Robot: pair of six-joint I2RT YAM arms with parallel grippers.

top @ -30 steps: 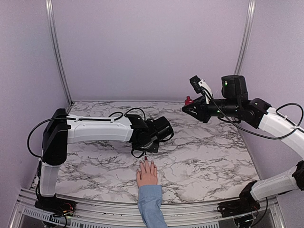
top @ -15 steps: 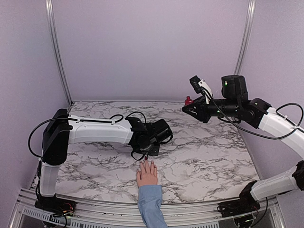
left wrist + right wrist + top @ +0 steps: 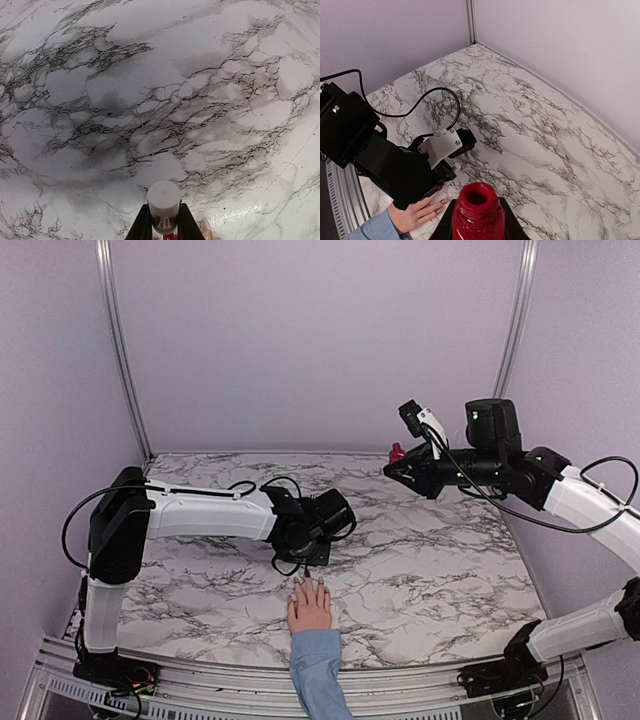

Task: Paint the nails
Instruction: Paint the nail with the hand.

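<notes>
A pale pink hand [image 3: 310, 607] with a light blue sleeve [image 3: 318, 672] lies flat at the table's near edge. Its nails [image 3: 443, 201] look pale pink in the right wrist view; a fingertip [image 3: 204, 228] shows at the bottom of the left wrist view. My left gripper [image 3: 307, 563] hangs just above the fingertips, shut on the white cap [image 3: 163, 199], and a bit of red [image 3: 170, 235] shows under the cap. My right gripper [image 3: 396, 469] is held high at the back right, shut on the open dark red polish bottle [image 3: 478, 216].
The marble table top [image 3: 430, 560] is walled by lilac panels at the back and sides. A black cable [image 3: 427, 100] loops over the left arm's wrist. The left arm's white forearm [image 3: 205, 515] stretches across the table's left half.
My left wrist has shifted slightly left and nearer the fingertips. The right arm and the hand have stayed still.
</notes>
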